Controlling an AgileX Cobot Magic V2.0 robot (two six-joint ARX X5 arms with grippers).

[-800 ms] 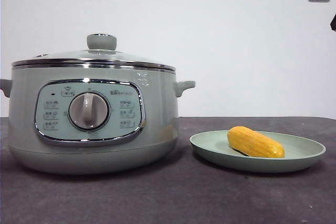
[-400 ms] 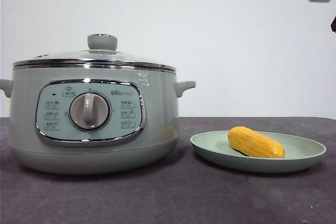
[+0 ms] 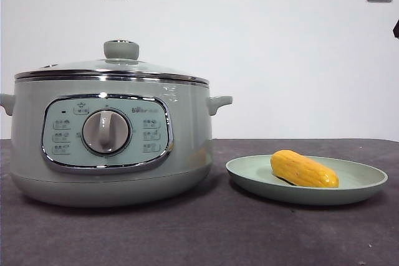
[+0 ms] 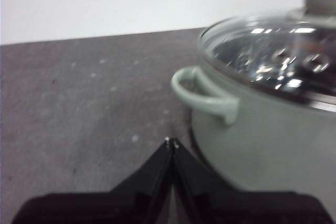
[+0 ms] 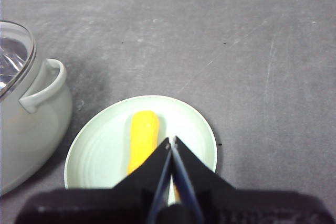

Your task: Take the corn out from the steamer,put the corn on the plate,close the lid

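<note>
Desk (image 3: 206, 235) is dark grey and carries everything. Steamer (image 3: 106, 135) sits on one side of it, biggest item, dial facing front cam. Lid (image 3: 112, 66) is seated on the chrome rim, looks level all round w/ knob on top; left wrist cam shows the same, glass dome flush on the pot (image 4: 273, 103). Plate (image 3: 349, 188) is just beside the steamer, apart from it, flat on the desk. Corn (image 3: 303, 169) lies on its side in the plate, inside the rim, not overhanging; right wrist cam confirms it (image 5: 143, 137), resting a bit off centre towards the steamer side.

Left tool (image 4: 171, 142): jaws pressed together, pinching nothing, hanging off the steamer's side handle (image 4: 202, 93), clear of it. Right tool (image 5: 171, 141): jaws pressed together too, empty, above the plate w/ corn below the tips.

Judgement: all 3 parts read as done, so step in hand is just wrap-up. To do it well: back both arms off w/o grazing the handle, lid knob or plate rim; right arm should lift straight up so it doesn't nudge the corn, which is rounded & prob rolls easily. Worth checking lid sits even at the far rim, hidden from front cam.
</note>
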